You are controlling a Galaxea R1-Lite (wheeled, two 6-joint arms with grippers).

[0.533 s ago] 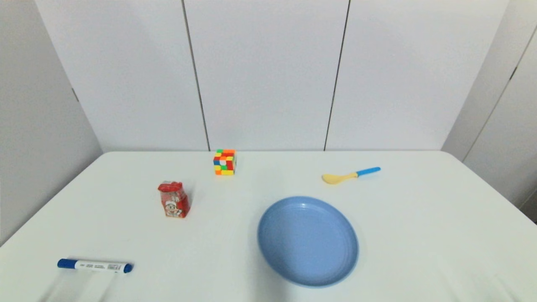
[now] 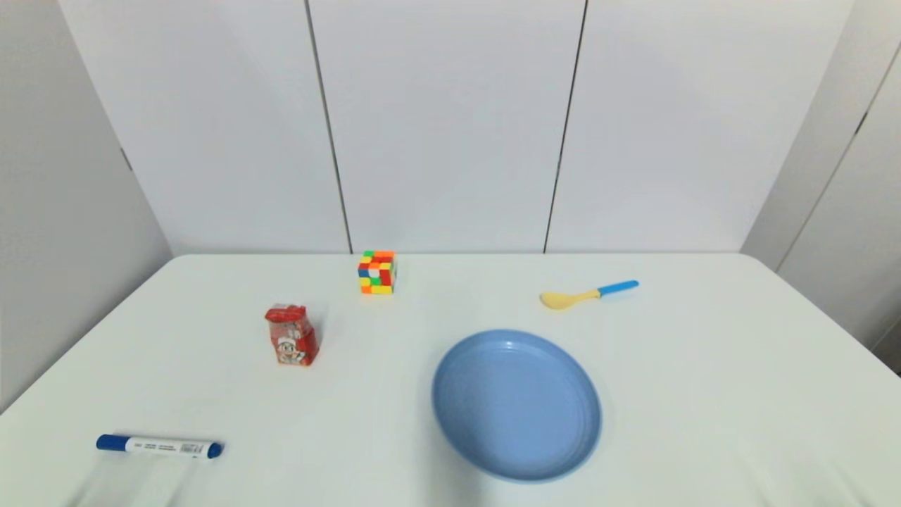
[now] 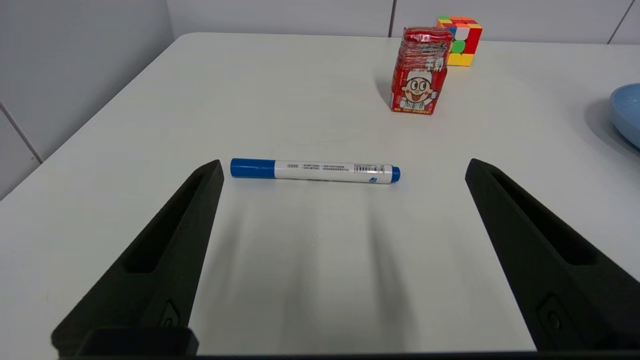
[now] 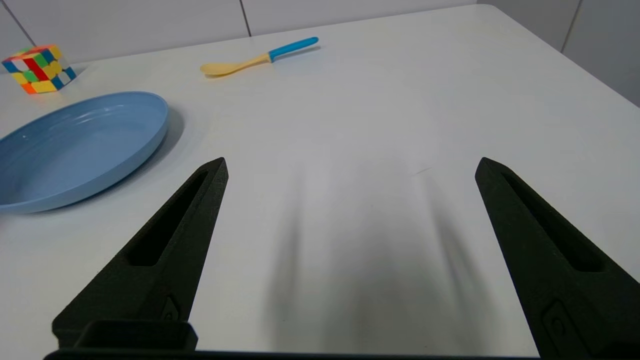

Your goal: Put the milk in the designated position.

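Note:
The milk (image 2: 292,335) is a small red carton with a cartoon child's face, standing upright on the left half of the white table; the left wrist view shows the milk (image 3: 419,70) beyond a marker. My left gripper (image 3: 343,167) hovers open near the table's front left edge, nothing between its fingers. On the front right, my right gripper (image 4: 350,165) is open over bare table. Neither gripper shows in the head view.
A blue plate (image 2: 450,415) lies right of centre near the front. A multicoloured puzzle cube (image 2: 377,272) sits at the back behind the milk. A yellow spoon with a blue handle (image 2: 588,294) lies back right. A blue-capped marker (image 2: 159,446) lies front left.

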